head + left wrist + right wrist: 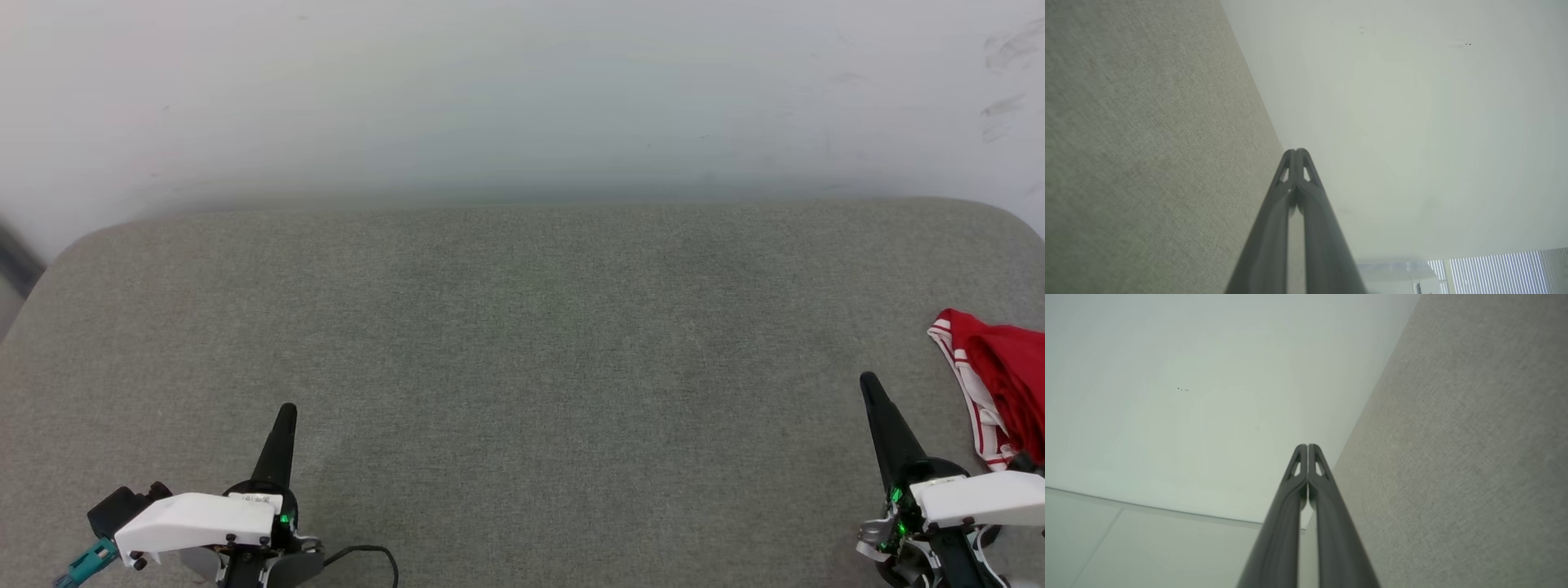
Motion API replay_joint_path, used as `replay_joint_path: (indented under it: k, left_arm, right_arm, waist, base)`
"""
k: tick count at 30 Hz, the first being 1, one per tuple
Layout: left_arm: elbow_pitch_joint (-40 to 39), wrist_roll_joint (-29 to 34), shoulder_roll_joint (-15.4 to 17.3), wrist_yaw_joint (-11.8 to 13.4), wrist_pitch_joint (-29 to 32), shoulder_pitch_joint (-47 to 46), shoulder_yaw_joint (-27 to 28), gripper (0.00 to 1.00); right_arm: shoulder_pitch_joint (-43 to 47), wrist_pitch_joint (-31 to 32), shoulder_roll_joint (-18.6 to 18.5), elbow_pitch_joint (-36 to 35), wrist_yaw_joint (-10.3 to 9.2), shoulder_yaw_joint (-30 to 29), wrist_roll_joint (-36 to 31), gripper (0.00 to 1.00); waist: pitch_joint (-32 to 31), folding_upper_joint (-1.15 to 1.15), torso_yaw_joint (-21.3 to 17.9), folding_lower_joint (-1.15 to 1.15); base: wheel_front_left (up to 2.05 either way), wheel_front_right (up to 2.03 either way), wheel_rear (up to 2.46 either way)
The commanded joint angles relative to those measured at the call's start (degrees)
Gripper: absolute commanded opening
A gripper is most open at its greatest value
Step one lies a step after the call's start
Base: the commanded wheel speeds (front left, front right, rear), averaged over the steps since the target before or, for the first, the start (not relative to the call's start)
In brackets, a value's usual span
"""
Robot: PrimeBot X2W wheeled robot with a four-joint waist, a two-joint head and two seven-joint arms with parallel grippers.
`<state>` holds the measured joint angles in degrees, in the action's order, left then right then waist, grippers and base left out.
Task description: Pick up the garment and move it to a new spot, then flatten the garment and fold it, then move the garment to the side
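The garment [1000,371], red with red-and-white striped trim, lies bunched at the right edge of the grey fabric surface [522,343], partly cut off by the frame. My right gripper [867,380] rests at the lower right, just left of the garment and apart from it, fingers shut and empty. At the lower left my left gripper [286,409] is shut too, holding nothing. In the left wrist view the gripper [1295,151] has its fingertips pressed together over the surface's far edge. The right wrist view shows the gripper [1307,446] closed the same way.
A pale wall [522,98] rises behind the grey surface, whose far corners are rounded. A black cable [371,555] loops beside the left wrist. Window blinds [1494,271] show low in the left wrist view.
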<state>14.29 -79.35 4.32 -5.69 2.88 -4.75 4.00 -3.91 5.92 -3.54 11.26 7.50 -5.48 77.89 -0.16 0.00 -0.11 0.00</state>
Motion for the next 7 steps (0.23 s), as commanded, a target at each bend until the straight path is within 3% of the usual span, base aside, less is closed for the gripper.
replay_joint_path:
  k: [1, 7]
  left_arm:
    - [-0.36, -1.41, -0.25, -0.50, 0.43, -0.96, 0.43, 0.00]
    - [-0.36, -3.85, -0.47, -0.84, 1.09, -1.15, 0.94, 0.00]
  right_arm:
    - [-1.24, 0.12, 0.21, 0.10, -0.01, -0.23, 1.65, 0.00]
    - [-1.57, 0.21, 0.32, 0.68, -0.01, -0.43, 4.39, 0.00]
  waist:
    - [0.02, 0.00, 0.01, 0.00]
    - [0.08, 0.00, 0.03, 0.00]
  base:
    - [0.00, 0.00, 0.00]
    - [0.00, 0.00, 0.00]
